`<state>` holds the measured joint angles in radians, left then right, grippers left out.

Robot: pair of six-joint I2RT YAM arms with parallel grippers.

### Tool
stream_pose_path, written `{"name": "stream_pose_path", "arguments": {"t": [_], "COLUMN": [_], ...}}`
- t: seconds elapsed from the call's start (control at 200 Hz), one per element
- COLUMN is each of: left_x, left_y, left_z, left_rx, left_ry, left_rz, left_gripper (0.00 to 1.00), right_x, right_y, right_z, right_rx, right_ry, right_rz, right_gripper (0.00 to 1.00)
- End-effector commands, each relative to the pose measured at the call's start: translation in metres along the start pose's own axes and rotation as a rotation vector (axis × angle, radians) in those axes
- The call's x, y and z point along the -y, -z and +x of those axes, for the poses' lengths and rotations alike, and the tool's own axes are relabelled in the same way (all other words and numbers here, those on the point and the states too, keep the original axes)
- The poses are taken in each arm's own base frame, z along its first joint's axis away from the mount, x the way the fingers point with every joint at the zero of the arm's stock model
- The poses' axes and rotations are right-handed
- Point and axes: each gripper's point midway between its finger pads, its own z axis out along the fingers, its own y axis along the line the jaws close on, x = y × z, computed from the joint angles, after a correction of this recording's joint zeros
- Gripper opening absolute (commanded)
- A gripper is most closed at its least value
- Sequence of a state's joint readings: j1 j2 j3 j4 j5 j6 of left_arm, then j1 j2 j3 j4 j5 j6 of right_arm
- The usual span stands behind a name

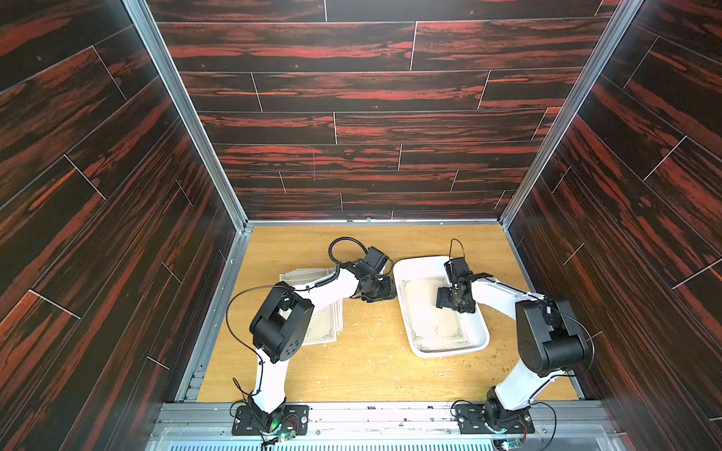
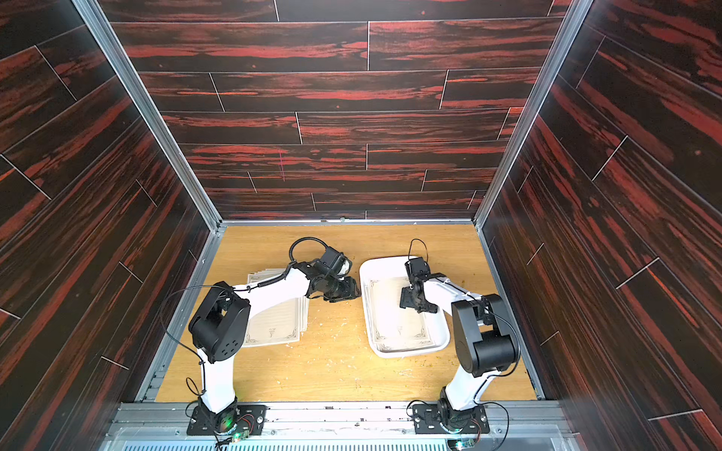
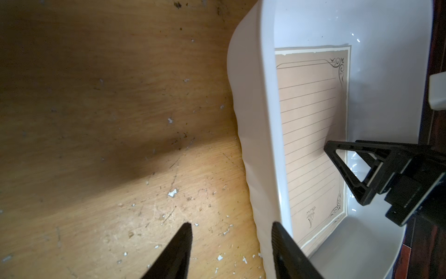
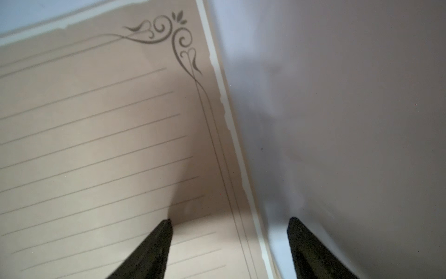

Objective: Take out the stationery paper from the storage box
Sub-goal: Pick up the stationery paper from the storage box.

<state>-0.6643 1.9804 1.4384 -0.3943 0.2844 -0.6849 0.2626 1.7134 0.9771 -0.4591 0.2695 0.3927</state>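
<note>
**Hidden or unclear.** In both top views the left arm (image 1: 332, 291) crosses a fanned stack (image 1: 326, 326) (image 2: 273, 322) of like sheets on the worktop (image 1: 371, 371). Only the stack's far corner and near end show, and its sheet count cannot be told. The right arm (image 1: 496, 298) and its wrist cover the middle of the stationery paper (image 1: 433, 328) lying flat in the storage box (image 1: 414, 267). Whether one sheet or several lie there cannot be told.

**Surroundings.** Dark, red-streaked plank walls (image 1: 371, 97) enclose the worktop on three sides. Pale flecks (image 3: 172, 192) litter the wood between stack and box. The box sits slightly skewed on the right half, apart from the stack.

**End effectors.**
- The left end effector (image 1: 377, 291) (image 3: 231, 227) hangs just beside the box's long wall on the stack side, its fingers partly spread and empty. In its wrist view one fingertip lies over wood and the other over the box wall. Contact cannot be judged.
- The right end effector (image 1: 449, 300) (image 4: 231, 219) points down inside the box, its fingers spread wide and gripping nothing. One fingertip (image 4: 166, 227) lies over the ruled paper and the other over bare box floor, with the paper's long edge running between them. Whether either tip touches cannot be confirmed
</note>
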Motion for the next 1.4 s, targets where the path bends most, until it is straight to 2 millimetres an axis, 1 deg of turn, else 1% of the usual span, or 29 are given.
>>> {"name": "stream_pose_path", "arguments": {"t": [0.0, 0.19, 0.411, 0.596, 0.782, 0.862, 1.097, 1.217, 1.393], "left_x": [0.007, 0.011, 0.014, 0.017, 0.027, 0.032, 0.029, 0.028, 0.025], "left_y": [0.004, 0.004, 0.003, 0.012, 0.026, 0.027, 0.010, 0.006, 0.002], "left_z": [-0.003, -0.003, -0.004, -0.011, -0.021, -0.025, -0.024, -0.026, -0.024], "left_rx": [0.002, 0.000, -0.003, 0.038, 0.079, 0.078, 0.039, 0.043, 0.034], "left_ry": [-0.004, 0.005, 0.010, 0.003, -0.005, -0.011, 0.021, 0.030, 0.029], "left_rz": [0.006, 0.029, 0.038, 0.038, 0.058, 0.063, 0.055, 0.054, 0.040], "left_gripper": [0.55, 0.56, 0.55, 0.56, 0.56, 0.57, 0.57, 0.57, 0.57], "right_x": [-0.008, -0.013, -0.024, -0.026, -0.026, -0.029, -0.038, -0.042, -0.046], "right_y": [-0.002, -0.001, 0.002, 0.002, 0.003, 0.003, 0.003, 0.005, 0.018], "right_z": [-0.002, 0.001, 0.005, 0.009, 0.009, 0.008, 0.007, 0.007, 0.001], "right_rx": [-0.014, -0.024, -0.036, -0.045, -0.044, -0.044, -0.050, -0.054, -0.024], "right_ry": [-0.017, -0.024, -0.044, -0.050, -0.054, -0.056, -0.050, -0.044, -0.041], "right_rz": [-0.033, -0.072, -0.156, -0.175, -0.181, -0.195, -0.245, -0.263, -0.298], "right_gripper": [0.79, 0.79, 0.76, 0.73, 0.73, 0.73, 0.73, 0.72, 0.70]}}
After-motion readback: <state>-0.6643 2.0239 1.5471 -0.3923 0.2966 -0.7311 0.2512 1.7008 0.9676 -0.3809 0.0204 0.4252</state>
